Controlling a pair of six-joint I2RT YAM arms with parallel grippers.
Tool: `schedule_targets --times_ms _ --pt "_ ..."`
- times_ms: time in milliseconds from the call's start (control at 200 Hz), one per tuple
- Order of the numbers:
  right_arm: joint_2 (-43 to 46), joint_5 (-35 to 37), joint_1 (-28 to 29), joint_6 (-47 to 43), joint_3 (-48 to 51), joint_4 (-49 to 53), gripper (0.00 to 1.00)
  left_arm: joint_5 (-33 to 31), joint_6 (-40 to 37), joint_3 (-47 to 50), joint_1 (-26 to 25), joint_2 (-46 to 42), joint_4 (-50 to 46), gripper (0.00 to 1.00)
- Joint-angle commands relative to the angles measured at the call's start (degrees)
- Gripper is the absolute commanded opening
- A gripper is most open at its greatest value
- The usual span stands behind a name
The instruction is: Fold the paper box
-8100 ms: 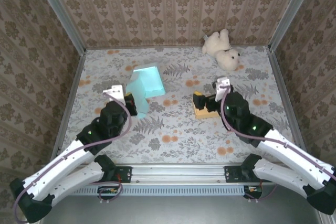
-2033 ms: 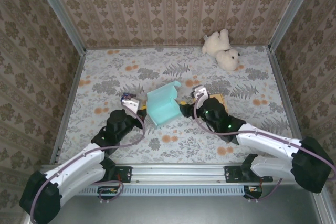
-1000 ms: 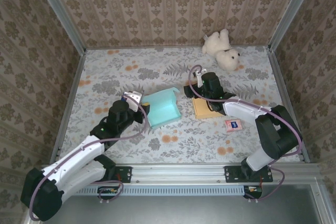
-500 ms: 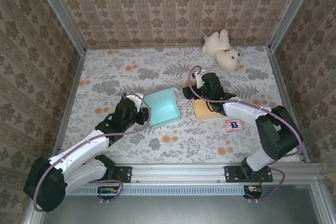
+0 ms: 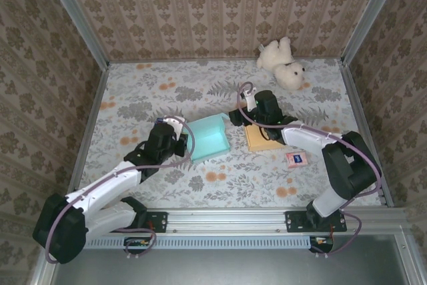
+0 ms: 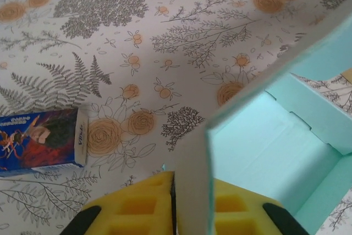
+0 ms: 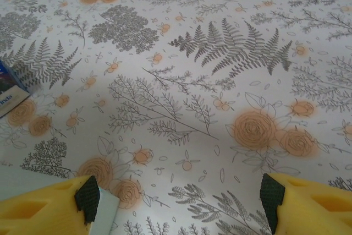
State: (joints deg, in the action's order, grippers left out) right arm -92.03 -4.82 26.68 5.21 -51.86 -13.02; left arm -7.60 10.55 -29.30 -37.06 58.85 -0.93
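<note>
Teal paper box (image 5: 210, 137) wall newly clamped by left pincer (image 6: 190, 202).

Left gripper (image 5: 184, 131) at left wall of teal paper box (image 5: 210, 138), right gripper (image 5: 235, 117) just beside

Left pincer (image 6: 190, 208) — newly tight (on paper box (image 6: 264, 158))

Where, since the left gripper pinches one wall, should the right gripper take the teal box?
The upright right-hand wall of the teal box, probably from the right: it is thin, stands up, and lies nearest the open right gripper, opposite the left gripper.
</note>
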Motion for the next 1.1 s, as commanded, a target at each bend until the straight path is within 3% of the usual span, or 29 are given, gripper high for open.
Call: schedule_targets --times_ms 0,80,245,390,605,875,1095 --pt "-2.25 -1.9 0.65 -1.81 -2.28 1.93 0.79 0.16 -1.61 -2.42 -0.34 0.39 -0.26 0.05" --pt "-3.27 -2.3 0.75 -2.14 -2.56 2.05 0.79 0.37 -2.84 -2.21 -0.67 0.39 0.21 0.0" --pt "-3.22 -2.73 0.83 -1.41 -0.86 0.55 0.79 -0.12 -5.48 -2.25 -1.38 -0.63 1.19 0.0" --pt "-0.94 -2.91 1.48 0.37 2.91 -1.33 0.79 4.64 -14.98 -1.27 -2.22 -0.04 5.57 0.0" --pt "6.02 5.54 1.74 9.0 10.81 -2.1 0.79 7.5 -25.67 -7.78 -2.41 7.49 3.3 0.0" --pt "12.84 8.58 3.07 19.76 21.32 -5.8 0.78 5.57 -25.65 -13.56 -2.32 16.54 3.66 0.0" --pt "20.79 11.89 4.47 21.16 26.54 -4.37 0.78 5.86 -24.19 -8.69 -2.58 16.91 11.42 0.0"
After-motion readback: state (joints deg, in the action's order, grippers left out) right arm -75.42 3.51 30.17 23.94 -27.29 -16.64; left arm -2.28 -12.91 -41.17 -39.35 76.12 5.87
